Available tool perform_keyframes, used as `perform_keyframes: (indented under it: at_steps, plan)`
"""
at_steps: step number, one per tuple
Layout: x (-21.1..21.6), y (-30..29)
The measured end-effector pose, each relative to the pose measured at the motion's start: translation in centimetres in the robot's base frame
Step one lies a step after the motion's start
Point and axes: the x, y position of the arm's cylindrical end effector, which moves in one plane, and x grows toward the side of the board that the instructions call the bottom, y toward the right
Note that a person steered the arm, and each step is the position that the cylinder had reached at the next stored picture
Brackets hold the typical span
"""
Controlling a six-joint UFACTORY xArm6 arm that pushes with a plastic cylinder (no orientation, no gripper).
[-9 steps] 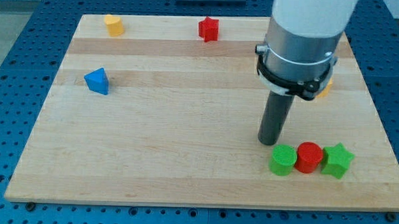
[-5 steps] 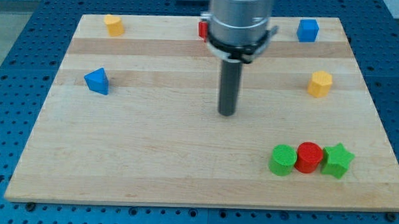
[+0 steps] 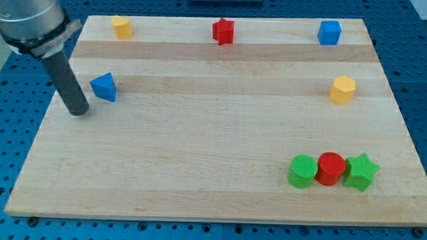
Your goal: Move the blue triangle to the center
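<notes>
The robot's straight dark rod comes down from the view's upper left, and my tip (image 3: 78, 112) rests on the pale wooden board (image 3: 197, 169) just to the view's left of and slightly below the blue triangle block (image 3: 104, 86), close beside it with a narrow strip of bare wood showing between them; the rod has no jaws and holds nothing. The blue triangle block sits near the board's left edge, in its upper half, well to the left of the board's middle. Eight small plastic blocks lie on the board: two blue, two yellow, two red and two green. Taking the blue triangle block as the landmark, a yellow block (image 3: 121, 25) of unclear shape lies above it near the board's top edge, a red star-shaped block (image 3: 223, 30) sits up and to its right, and a blue cube (image 3: 330, 31) stands far right by the top corner. A yellow hexagonal block (image 3: 343, 89) lies far to its right at about the same level. Far down to its right, a green cylinder (image 3: 303, 171), red cylinder (image 3: 331, 168) and green star block (image 3: 360, 172) stand touching in a row.
</notes>
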Motion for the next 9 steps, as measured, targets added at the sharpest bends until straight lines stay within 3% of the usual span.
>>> perform_keyframes:
  at_steps: [4,6,9]
  plan:
    - [-4.2,2.7]
    - [-4.4,8.6]
    - [-8.3,13.0]
